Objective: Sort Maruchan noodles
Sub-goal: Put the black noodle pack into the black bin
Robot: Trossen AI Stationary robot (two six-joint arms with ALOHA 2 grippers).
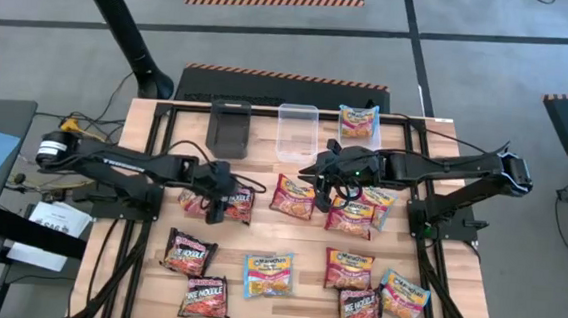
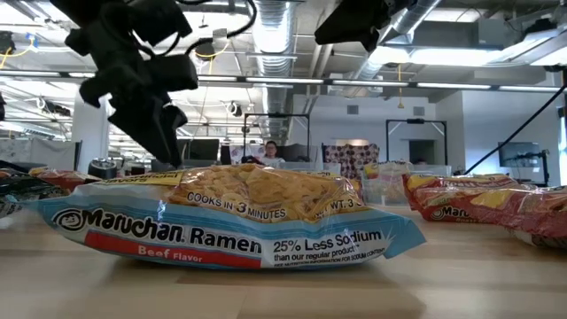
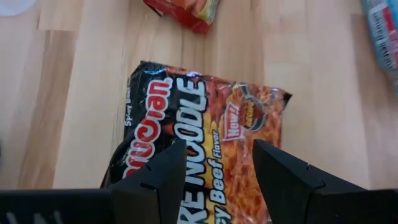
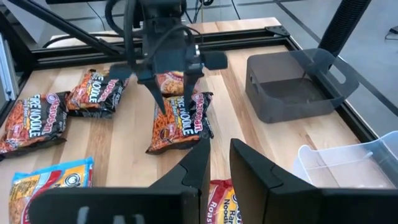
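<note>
Wooden planks make up the counter (image 1: pixel 288 250), with an open office hazy behind it in the low view. Noodle packets lie scattered across it, mostly from three round to nine o'clock, while a black bin (image 1: pixel 229 127) and a clear bin (image 1: pixel 297 132) sit side by side at twelve. The left gripper (image 1: pixel 214 206) hangs over a dark spicy beef packet (image 3: pixel 205 130) at about ten o'clock, its fingers partly open above the packet and nothing held. To do this pick well, I would lower straight down until both fingertips straddle the wrapper's middle, then close gently so the slick film bunches rather than slips out. The right gripper (image 1: pixel 324 194) waits near one o'clock above some reddish packets (image 1: pixel 350 216), its fingers narrow and seemingly empty.
</note>
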